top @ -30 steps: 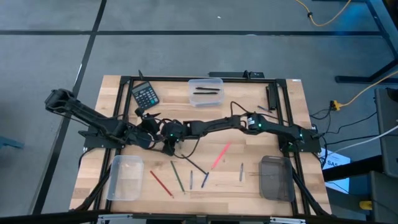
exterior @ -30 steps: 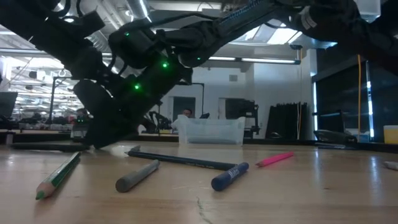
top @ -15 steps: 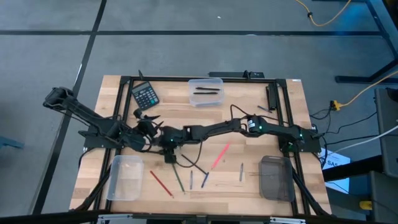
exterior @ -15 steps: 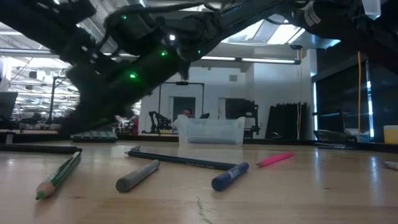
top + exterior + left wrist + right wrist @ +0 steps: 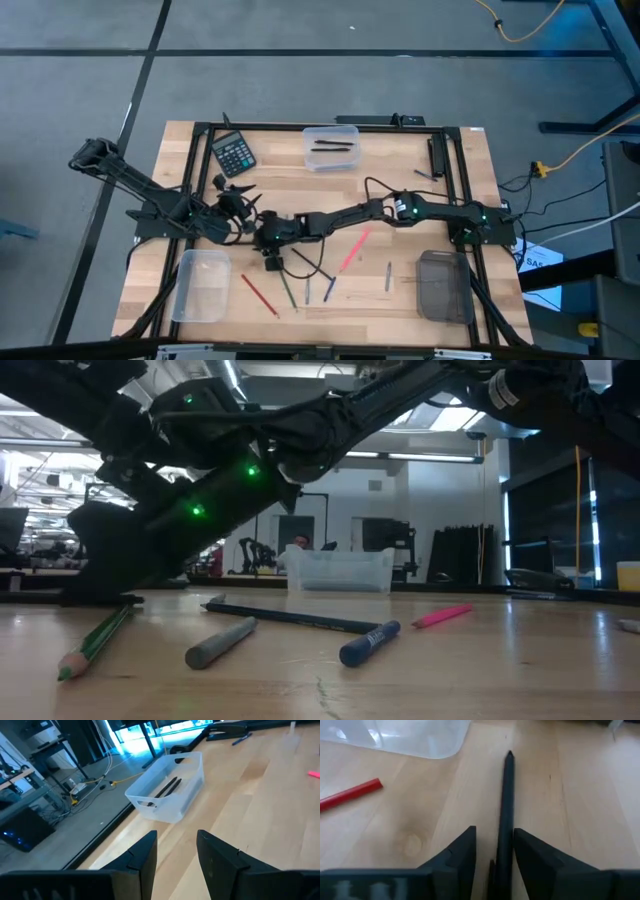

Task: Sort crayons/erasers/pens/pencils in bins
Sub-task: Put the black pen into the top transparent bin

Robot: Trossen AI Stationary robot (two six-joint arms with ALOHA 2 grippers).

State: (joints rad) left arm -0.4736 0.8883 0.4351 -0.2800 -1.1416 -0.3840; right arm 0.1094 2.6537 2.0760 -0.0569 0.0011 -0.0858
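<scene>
Sorting barely begun: 2 black sticks sit in the far clear bin.
Right gripper straddles a black pencil, fingers apart, not yet gripping; left gripper open, empty; about 7 sticks remain.

Three bins sit on the counter: two clear, one smoky grey. The 12 o'clock bin holds two black sticks. About seven loose sticks lie toward 6 o'clock. One calculator sits at 11 o'clock.

Around my wooden table, grey floor with dark seams, yellow cable at one o'clock, ceiling strip lights, distant desks.
</scene>
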